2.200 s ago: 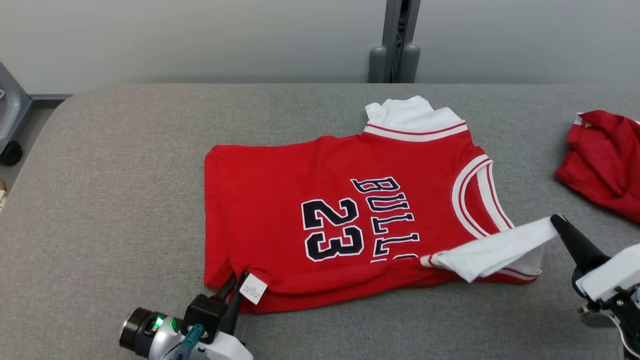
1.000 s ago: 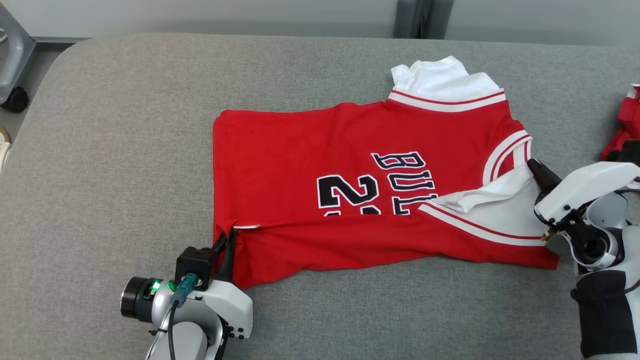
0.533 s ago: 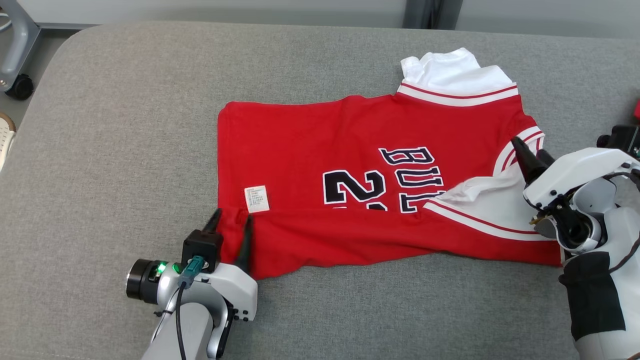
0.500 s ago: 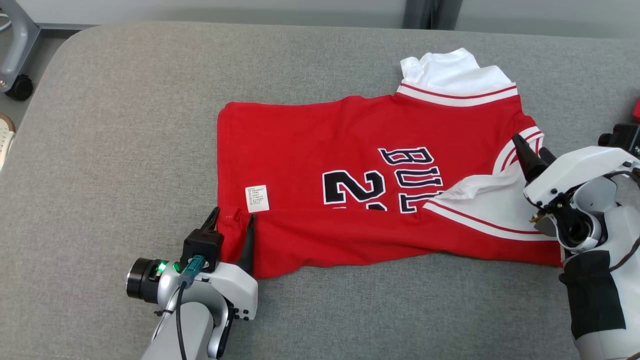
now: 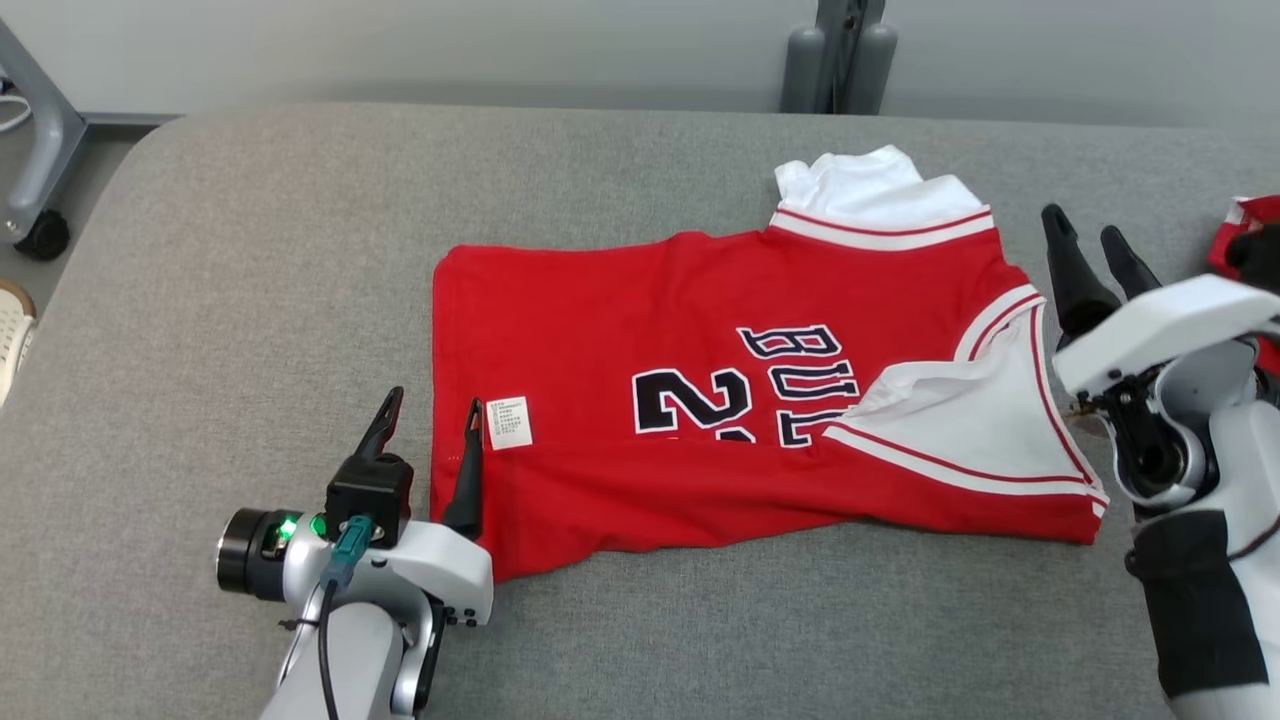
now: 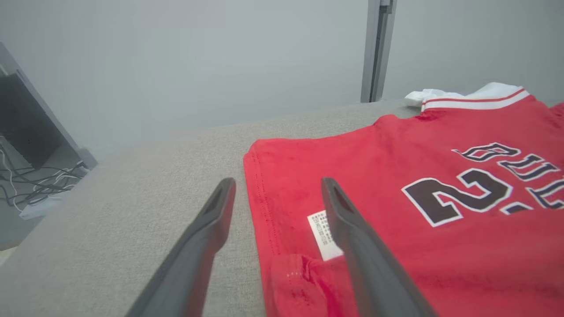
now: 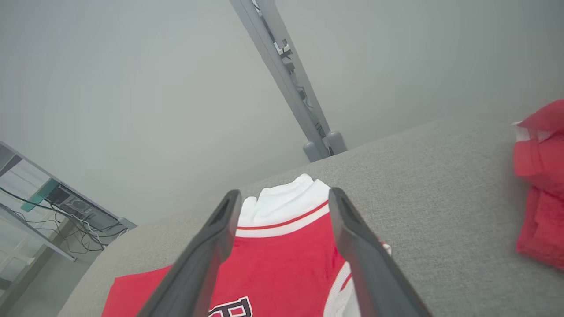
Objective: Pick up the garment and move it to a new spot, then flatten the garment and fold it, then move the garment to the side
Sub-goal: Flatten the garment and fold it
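A: Where did we have the jersey (image 5: 720, 400) at that point?

B: Flat on the grey padded table (image 5: 250, 250), right of centre, with its near long side doubled over the number. Our left gripper (image 5: 435, 400) stood wide apart and held nothing. One finger hung over the hem corner (image 6: 291, 273) beside the care label (image 5: 508, 422), the other over bare table. Our right gripper (image 5: 1080, 222) was equally spread and empty, raised just beside the armhole end.

A: So what worried us?

B: That hem corner was puckered. We couldn't tell whether the finger touched the cloth. If it did, a sideways pull-away would have dragged the corner and skewed the fold.

A: And the other end?

B: The white flap (image 5: 960, 410) lay loose and slanted. We judged that folding again over it would have trapped a crooked crease. A second red garment (image 5: 1245, 212) also lay near our right arm, and a wide swing might have snagged it.
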